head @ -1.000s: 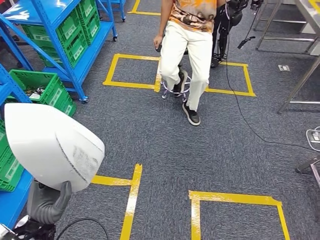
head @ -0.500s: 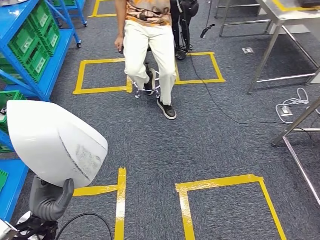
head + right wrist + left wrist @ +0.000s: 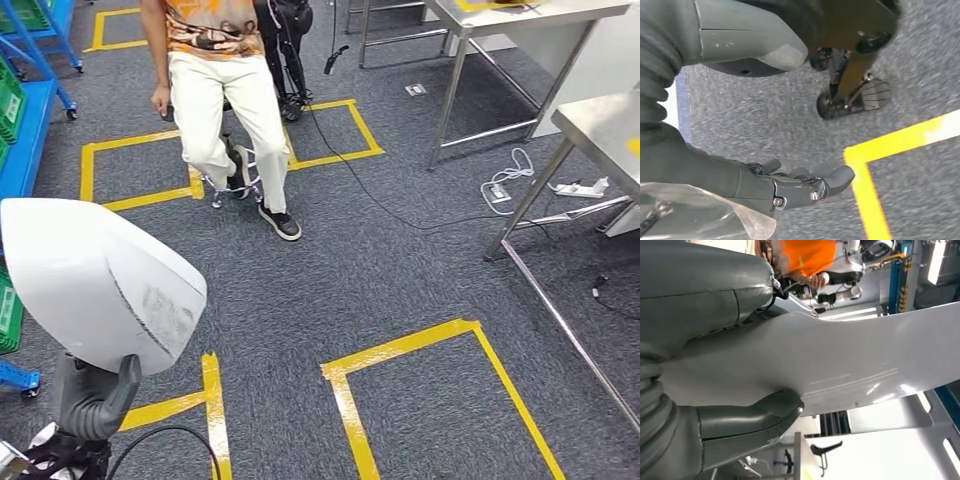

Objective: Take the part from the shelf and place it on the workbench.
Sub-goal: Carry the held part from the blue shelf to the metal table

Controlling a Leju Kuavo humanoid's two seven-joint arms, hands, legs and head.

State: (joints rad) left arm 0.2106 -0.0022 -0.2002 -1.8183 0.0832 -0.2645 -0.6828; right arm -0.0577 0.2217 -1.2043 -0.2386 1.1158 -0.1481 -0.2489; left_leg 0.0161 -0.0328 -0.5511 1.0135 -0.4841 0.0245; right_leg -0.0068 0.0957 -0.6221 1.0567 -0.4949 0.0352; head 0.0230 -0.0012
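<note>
The part is a large white curved shell [image 3: 98, 285] at the lower left of the head view. My left hand [image 3: 94, 400] grips it from below, the grey thumb pressed against its underside. In the left wrist view the thumb and fingers clamp the white shell [image 3: 851, 365] between them. My right hand [image 3: 791, 185] hangs over the carpet with its fingers loosely curled and close together, holding nothing. A steel workbench [image 3: 596, 125] stands at the right, another steel table [image 3: 513, 18] behind it.
A person [image 3: 219, 100] sits on a stool straight ahead. Blue shelving with green bins [image 3: 11, 100] runs along the left edge. Yellow tape squares [image 3: 423, 350] mark the grey carpet. Cables and a power strip [image 3: 521, 185] lie under the tables.
The camera has swung right: shelves slid off to the left and the steel tables came into view at right. The shell stays held in my left hand.
</note>
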